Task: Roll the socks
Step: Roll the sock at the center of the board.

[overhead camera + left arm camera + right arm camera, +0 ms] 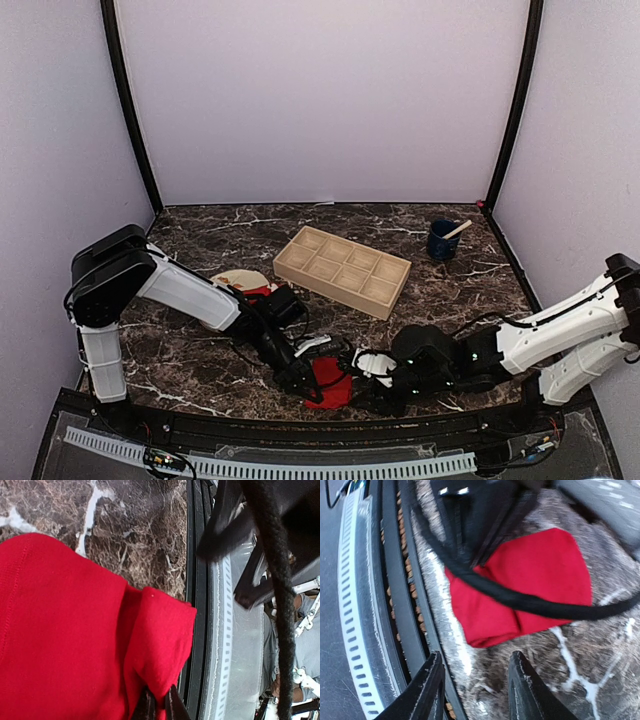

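Observation:
A red sock (332,381) lies folded on the marble close to the table's near edge. In the left wrist view my left gripper (158,706) is shut on a folded corner of this sock (75,630). My right gripper (477,662) stands open just short of the sock's (520,590) folded end, with only bare marble between its fingers. From above, the right gripper (358,380) is right beside the sock and the left gripper (312,390) is on the other side. A second red sock (262,291) shows beside the plate, partly hidden by the left arm.
A beige plate (238,279) lies behind the left arm. A wooden compartment tray (343,270) stands mid-table, a blue cup (442,241) with a stick at back right. The black edge rail (400,605) runs just beside the sock. A black cable (530,602) crosses over it.

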Robot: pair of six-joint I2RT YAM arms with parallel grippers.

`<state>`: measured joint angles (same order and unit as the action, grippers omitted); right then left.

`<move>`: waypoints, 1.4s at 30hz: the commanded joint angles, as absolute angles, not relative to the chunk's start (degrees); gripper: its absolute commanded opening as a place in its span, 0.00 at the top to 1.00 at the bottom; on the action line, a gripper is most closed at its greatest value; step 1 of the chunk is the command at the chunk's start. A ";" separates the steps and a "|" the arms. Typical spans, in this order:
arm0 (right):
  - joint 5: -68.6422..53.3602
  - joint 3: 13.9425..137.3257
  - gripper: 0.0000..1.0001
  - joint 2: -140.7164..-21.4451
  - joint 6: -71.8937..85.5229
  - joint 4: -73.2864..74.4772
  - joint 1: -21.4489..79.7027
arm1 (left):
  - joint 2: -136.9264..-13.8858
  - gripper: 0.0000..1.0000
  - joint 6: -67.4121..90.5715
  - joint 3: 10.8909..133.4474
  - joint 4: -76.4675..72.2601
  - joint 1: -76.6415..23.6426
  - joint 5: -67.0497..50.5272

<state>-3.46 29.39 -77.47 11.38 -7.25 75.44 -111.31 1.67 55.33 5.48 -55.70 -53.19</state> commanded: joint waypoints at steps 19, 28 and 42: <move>4.78 40.33 0.57 -89.16 -1.13 -1.48 81.04 | -113.42 0.94 -2.04 57.98 12.33 -54.84 -56.51; 3.24 41.01 0.67 -90.76 -1.75 -0.97 81.09 | -113.89 0.94 -2.65 58.39 12.92 -54.62 -56.76; 2.15 42.71 1.00 -94.56 -1.92 0.87 81.04 | -114.08 0.92 -1.80 58.45 12.28 -54.58 -56.41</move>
